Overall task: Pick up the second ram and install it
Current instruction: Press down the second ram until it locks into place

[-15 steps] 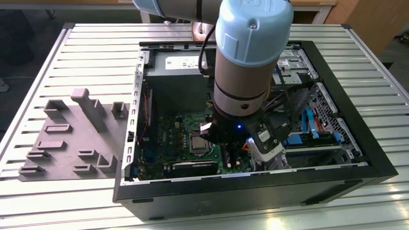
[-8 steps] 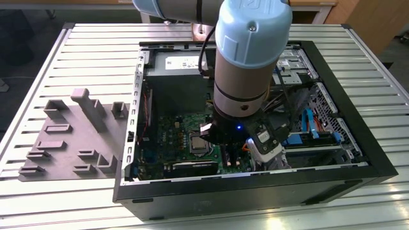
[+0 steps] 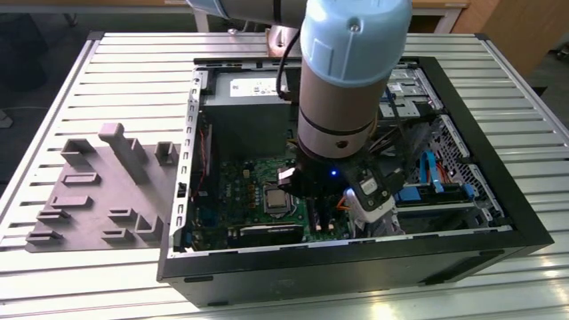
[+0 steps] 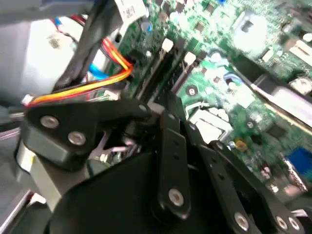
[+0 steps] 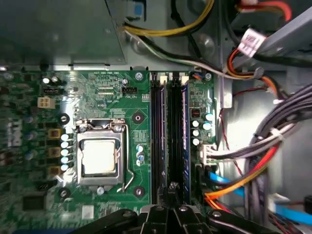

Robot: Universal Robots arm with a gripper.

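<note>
**A:** Where is the second ram [image 5: 173, 136]?

**B:** In the first wrist view it looks like the dark narrow strip standing on edge in the slot bank [image 5: 163, 141] on the green motherboard [image 5: 102, 97]. I can't tell how deeply it sits.

**A:** Which way does it run?

**B:** Its long axis follows the slots. One end is right at the gripper [image 5: 170, 212]. The other points to the white slot clips [image 5: 173, 76] and the grey metal housing [image 5: 58, 34] beyond the board's edge.

**A:** What's beside it?

**B:** On one side, just beside and parallel, is another stick with a bluish edge [image 5: 184, 131]. On the other side are two dark slots, then the processor socket [image 5: 100, 156].

**A:** And the jaws?

**B:** They are closed, but I can't tell whether they are pinching the stick. The black linkages meet over its near end and hide it.

**A:** And further out?

**B:** Orange and grey cables [image 5: 253, 165] bunch past the bluish stick. In the exterior view the arm [image 3: 347, 80] reaches down into the open computer case [image 3: 356, 267]. The grey holder tray [image 3: 98, 193] lies on the slatted table [image 3: 133, 67], to the exterior view's left of the case.
</note>
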